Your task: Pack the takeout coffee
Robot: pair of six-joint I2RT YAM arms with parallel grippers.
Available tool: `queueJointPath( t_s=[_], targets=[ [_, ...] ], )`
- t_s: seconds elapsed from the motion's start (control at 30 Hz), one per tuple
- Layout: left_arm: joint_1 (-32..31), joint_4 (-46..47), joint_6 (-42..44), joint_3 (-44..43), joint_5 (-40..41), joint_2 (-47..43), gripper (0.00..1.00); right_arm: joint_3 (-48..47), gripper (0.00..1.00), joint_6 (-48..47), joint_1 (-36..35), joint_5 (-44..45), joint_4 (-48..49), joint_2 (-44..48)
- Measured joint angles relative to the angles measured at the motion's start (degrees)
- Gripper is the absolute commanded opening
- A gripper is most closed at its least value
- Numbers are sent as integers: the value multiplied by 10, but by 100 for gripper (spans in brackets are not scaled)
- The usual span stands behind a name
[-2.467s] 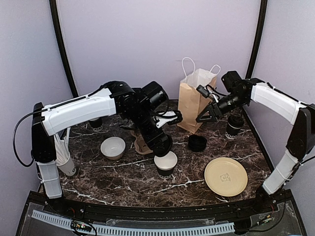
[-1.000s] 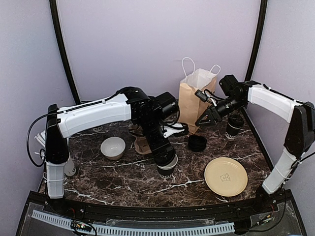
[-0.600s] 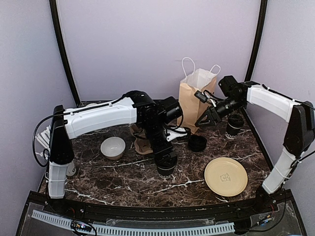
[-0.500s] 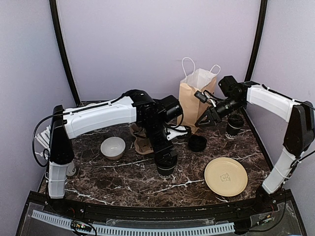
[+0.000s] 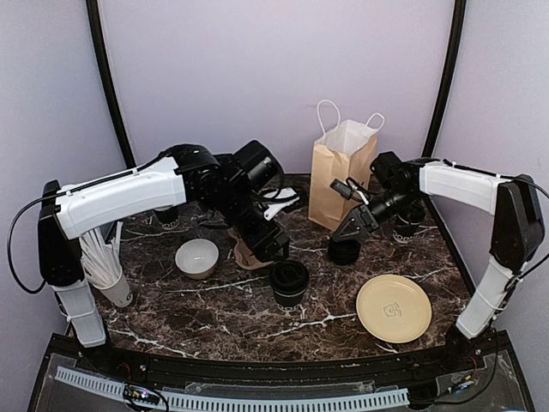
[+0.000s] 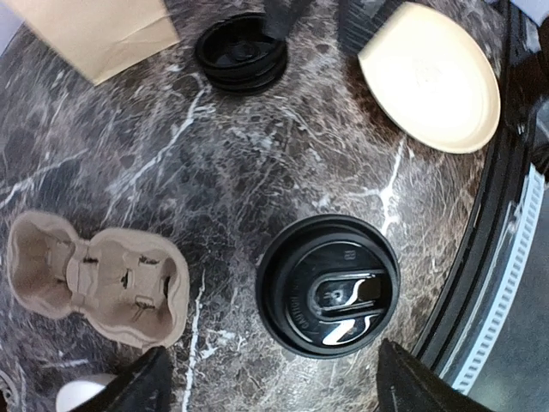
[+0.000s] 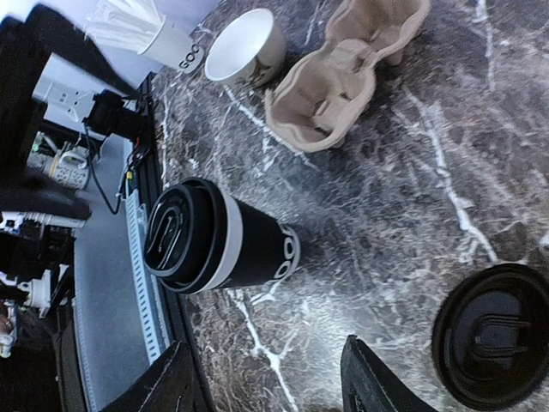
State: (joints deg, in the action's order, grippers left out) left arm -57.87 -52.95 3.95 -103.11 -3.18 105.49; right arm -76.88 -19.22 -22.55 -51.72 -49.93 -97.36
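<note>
**STATUS: TAKEOUT COFFEE ON DESK, BOTH TOOLS RELEASED**

**1. Left tool.** The left tool [image 6: 273, 352] is released. In the left wrist view its two fingers [image 6: 146, 384] stand wide apart with only bare desk [image 5: 214, 318] between them. In the top view the tool hangs over the near end of the cup carrier [image 5: 247, 255], apart from the first cup.

**2. First cup.** The lidded cup [image 5: 289, 281] stands upright on the desk, near the centre front, between the cup carrier and the plate [image 5: 394, 307]. Its black lid is seated, with the sip slot facing up. In the left wrist view the cup lies just ahead of the open fingertips, not between them, and nothing touches it.

**3. Right tool.** The right tool [image 7: 266, 343] is also released, with its fingers spread and nothing held. In the top view it hangs well above the desk, over the lid stack [image 5: 343, 251]. It is not touching the stack. The right wrist view shows the stack off to one side of the fingers, not within them.

**4. Second cup.** The second cup [image 5: 405, 228] stands at the right rear of the desk, partly hidden behind the right arm. Its white lettering is visible; its lid cannot be made out.

**5. Other items.**
- The paper bag [image 5: 340, 172] stands upright and open at the rear centre, well apart from the first cup.
- The bowl [image 5: 196, 257] rests left of the cup carrier.
</note>
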Motion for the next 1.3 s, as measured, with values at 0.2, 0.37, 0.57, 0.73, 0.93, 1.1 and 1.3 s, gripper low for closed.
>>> queueJointPath(
  t_s=[0.2, 0.37, 0.57, 0.73, 0.93, 1.1, 1.3],
  targets=[
    [53, 65, -107, 128, -56, -60, 75, 48, 62, 14, -48, -40, -2, -23],
    [52, 122, -186, 218, -110, -74, 63, 58, 56, 21, -81, -57, -4, -51],
    [52, 182, -238, 253, -162, -74, 53, 57, 43, 21, -102, -81, -9, -79],
    [52, 212, -256, 256, -183, -74, 50, 52, 41, 21, -107, -92, -13, -90],
    [52, 221, -259, 256, -188, -74, 43, 36, 41, 17, -111, -103, -19, -102],
    [52, 227, -258, 256, -189, -69, 38, 22, 40, 12, -115, -114, -28, -118],
    [53, 231, -258, 256, -189, -58, 35, 14, 38, 6, -119, -125, -35, -135]
  ],
)
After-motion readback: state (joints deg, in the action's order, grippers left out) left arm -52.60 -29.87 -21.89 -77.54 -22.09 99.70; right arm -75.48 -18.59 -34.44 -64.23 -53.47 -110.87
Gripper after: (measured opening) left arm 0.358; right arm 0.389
